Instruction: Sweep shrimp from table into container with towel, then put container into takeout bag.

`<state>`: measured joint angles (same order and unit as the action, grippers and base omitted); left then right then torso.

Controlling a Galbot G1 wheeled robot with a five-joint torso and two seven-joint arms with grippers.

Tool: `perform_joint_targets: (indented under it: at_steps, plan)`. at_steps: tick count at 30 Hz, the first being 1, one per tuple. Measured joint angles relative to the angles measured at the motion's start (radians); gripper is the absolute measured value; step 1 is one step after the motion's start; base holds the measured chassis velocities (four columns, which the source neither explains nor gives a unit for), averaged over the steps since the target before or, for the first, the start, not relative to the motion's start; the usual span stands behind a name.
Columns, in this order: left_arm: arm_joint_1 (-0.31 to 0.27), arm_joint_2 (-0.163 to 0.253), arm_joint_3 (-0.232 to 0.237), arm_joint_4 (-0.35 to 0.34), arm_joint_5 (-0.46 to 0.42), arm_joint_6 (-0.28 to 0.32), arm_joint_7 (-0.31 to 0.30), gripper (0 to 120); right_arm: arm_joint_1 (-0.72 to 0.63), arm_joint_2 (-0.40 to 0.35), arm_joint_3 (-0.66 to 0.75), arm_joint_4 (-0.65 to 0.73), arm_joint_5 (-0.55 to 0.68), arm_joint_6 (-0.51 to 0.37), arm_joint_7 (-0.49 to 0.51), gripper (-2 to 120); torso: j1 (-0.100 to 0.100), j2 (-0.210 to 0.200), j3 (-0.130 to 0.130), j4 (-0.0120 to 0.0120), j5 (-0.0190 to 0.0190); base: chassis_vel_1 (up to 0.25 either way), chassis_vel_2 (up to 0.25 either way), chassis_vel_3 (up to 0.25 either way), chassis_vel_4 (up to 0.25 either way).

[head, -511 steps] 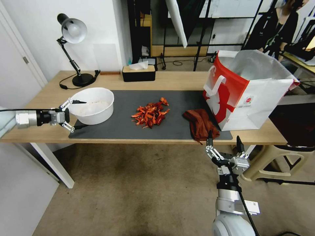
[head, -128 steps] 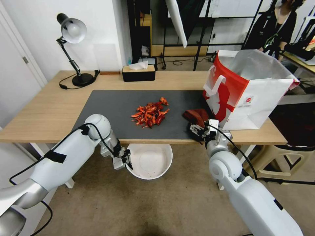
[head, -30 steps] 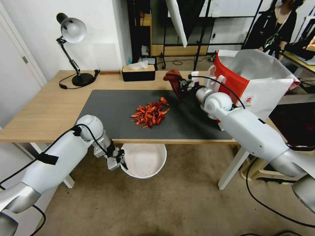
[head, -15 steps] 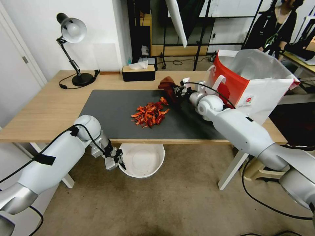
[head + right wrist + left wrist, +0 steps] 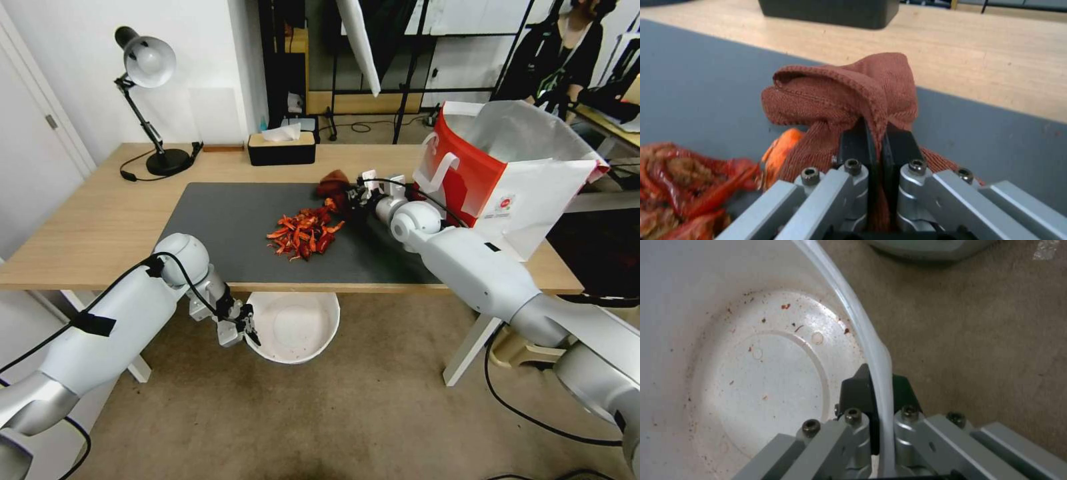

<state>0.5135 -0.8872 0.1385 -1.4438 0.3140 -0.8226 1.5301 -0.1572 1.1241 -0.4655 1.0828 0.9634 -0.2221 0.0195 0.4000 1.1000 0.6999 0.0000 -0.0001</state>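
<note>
Change since earlier frames: right gripper (image 5: pixel 348 195) has carried the towel (image 5: pixel 331 181) from the mat's near right corner to the far side of the shrimp (image 5: pixel 305 232); the container (image 5: pixel 297 327) has gone from tabletop to below the near edge.
Right gripper: clamped on the towel (image 5: pixel 849 100), bunched just behind the heap.
Left gripper (image 5: pixel 248 327): pinching the container rim (image 5: pixel 871 350), bowl held under the table (image 5: pixel 87 220) edge, in front of the heap.
Takeout bag (image 5: pixel 493 180): upright at the table's right end, open.
Progress: tools staged; sweep not begun, shrimp all on the mat; bagging remains.
Obscured: towel-to-shrimp contact cannot be confirmed; container's far rim is hidden under the table.
</note>
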Motion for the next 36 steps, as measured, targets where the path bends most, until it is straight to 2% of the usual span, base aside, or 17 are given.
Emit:
perform_joint_targets:
  at_steps: [8, 20, 36]
  plan:
    - [0.002, -0.005, -0.003, -0.005, -0.008, 0.000, 0.000, 0, -0.010, -0.003, -0.024, 0.026, -0.009, -0.063, 0.013, 1, 0.000, 0.000, 0.000, 0.0001, 0.0001, 0.000, 0.000, 0.000, 0.000]
    - [0.000, -0.009, -0.011, 0.001, -0.010, 0.000, 0.000, 0, -0.012, -0.012, -0.036, 0.042, -0.012, -0.076, -0.007, 1, 0.000, 0.000, 0.000, 0.0000, 0.0001, 0.000, 0.000, 0.000, 0.000]
    - [-0.009, -0.012, -0.020, 0.009, -0.013, 0.000, 0.000, 0, -0.050, -0.083, -0.056, 0.204, 0.016, -0.139, 0.030, 1, 0.000, 0.000, 0.000, 0.0000, 0.0001, 0.000, 0.000, 0.000, 0.000]
